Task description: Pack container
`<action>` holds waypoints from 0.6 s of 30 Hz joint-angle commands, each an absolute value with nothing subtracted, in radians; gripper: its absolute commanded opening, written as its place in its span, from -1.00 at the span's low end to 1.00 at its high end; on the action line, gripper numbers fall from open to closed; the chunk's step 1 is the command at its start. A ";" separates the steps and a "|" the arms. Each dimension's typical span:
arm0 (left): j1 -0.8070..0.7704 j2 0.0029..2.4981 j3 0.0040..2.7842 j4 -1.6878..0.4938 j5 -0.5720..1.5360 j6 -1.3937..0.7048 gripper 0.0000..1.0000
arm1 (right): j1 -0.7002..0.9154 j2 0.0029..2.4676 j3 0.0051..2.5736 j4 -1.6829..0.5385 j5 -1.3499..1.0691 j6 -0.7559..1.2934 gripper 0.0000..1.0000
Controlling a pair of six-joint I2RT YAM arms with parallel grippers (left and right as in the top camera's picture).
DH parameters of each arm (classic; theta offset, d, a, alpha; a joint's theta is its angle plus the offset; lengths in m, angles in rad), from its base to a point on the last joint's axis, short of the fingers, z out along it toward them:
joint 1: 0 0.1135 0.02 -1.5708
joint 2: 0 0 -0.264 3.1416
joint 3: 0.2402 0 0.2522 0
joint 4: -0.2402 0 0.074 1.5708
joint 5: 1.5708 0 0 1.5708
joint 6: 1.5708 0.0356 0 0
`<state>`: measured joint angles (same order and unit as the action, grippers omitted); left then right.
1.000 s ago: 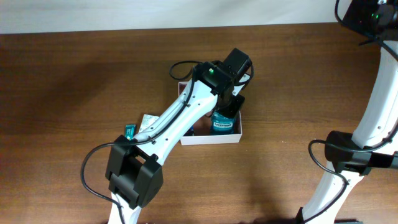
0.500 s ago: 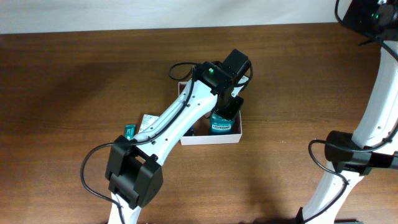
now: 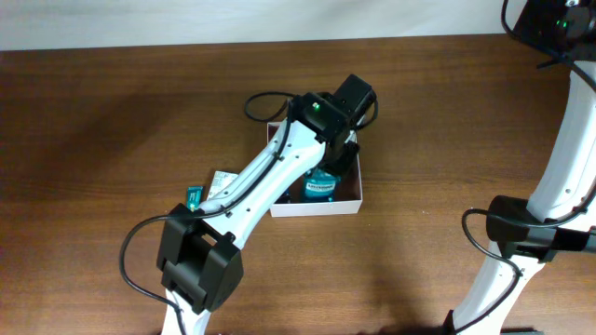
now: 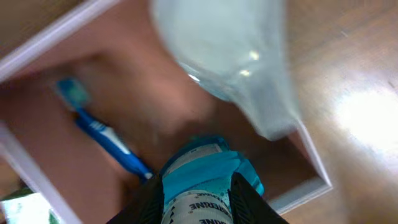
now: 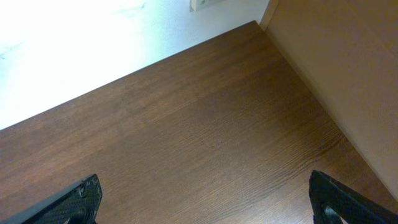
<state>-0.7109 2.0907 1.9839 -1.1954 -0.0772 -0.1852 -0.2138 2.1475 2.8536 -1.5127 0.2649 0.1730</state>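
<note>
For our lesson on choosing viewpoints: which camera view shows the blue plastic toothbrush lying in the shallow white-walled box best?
The left wrist view: the blue plastic toothbrush lies in plain sight inside the shallow white-walled box. Overhead, the left arm hides it; the right wrist view shows wooden table, white wall and a brown panel.

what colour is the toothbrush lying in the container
Blue. The toothbrush shows best in the left wrist view, just left of the bottle.

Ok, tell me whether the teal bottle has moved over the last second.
Yes. Overhead, the teal bottle has shifted left, away from the right wall of the container, held by the left gripper.
</note>
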 commanded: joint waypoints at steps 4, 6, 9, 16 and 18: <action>-0.670 2.015 1.980 -1.132 -0.167 -0.233 -0.86 | -0.216 2.140 2.860 -1.512 0.274 0.173 0.97; -0.656 2.013 1.980 -1.116 -0.166 -0.259 -0.88 | -0.216 2.140 2.860 -1.512 0.274 0.173 0.97; -0.638 2.013 1.980 -1.106 -0.166 -0.289 -0.90 | -0.216 2.140 2.860 -1.512 0.274 0.173 0.96; -0.630 2.011 1.980 -1.107 -0.165 -0.245 -0.99 | -0.216 2.140 2.860 -1.512 0.274 0.173 0.97; -0.630 2.005 1.980 -1.113 -0.162 -0.182 -0.99 | -0.216 2.140 2.860 -1.512 0.274 0.173 0.97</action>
<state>-0.6292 2.0773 1.9800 -1.1107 -0.1505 -0.2550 -0.2138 2.1475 2.8536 -1.5127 0.2653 0.1722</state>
